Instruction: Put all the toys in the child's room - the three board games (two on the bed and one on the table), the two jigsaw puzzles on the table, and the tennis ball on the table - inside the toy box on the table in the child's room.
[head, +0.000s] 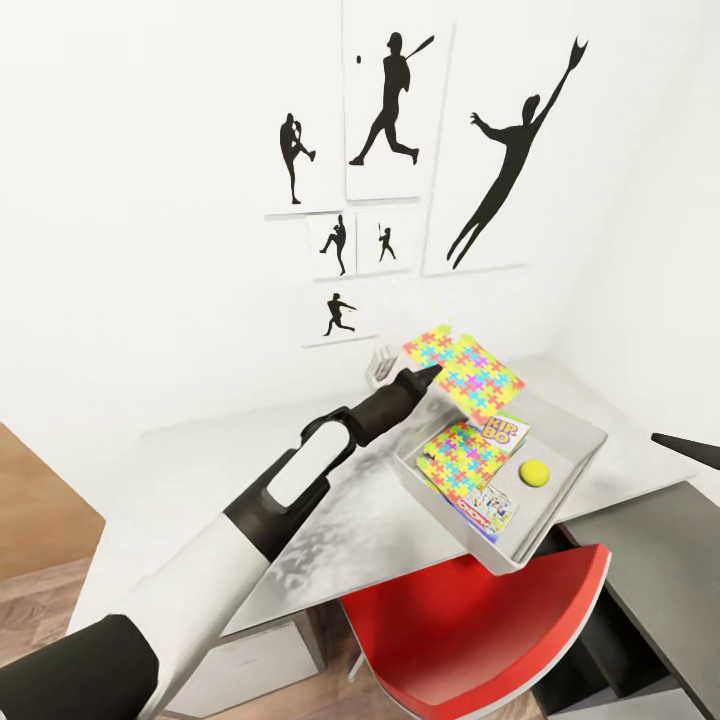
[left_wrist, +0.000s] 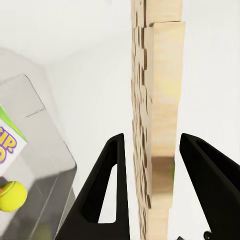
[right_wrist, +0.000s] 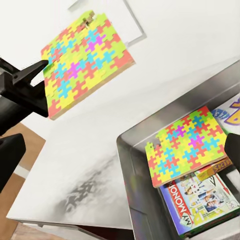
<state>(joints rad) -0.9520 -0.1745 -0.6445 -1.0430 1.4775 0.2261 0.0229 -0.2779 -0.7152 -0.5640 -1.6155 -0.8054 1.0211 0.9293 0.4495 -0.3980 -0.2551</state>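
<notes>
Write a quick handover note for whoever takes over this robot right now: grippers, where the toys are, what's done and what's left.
Left gripper: shut on the second jigsaw puzzle, held in the air over the far edge of the toy box.
Right gripper: just its tip shows; whether it is open or shut cannot be told.
In the toy box: first jigsaw puzzle, Skip-Bo, Monopoly, tennis ball. A third board game cannot be made out.
Left: lower the held puzzle into the box and release; check for the third game.

white wall (head: 150, 200), 6 baseball silhouettes (head: 395, 100), red chair (head: 470, 630)
</notes>
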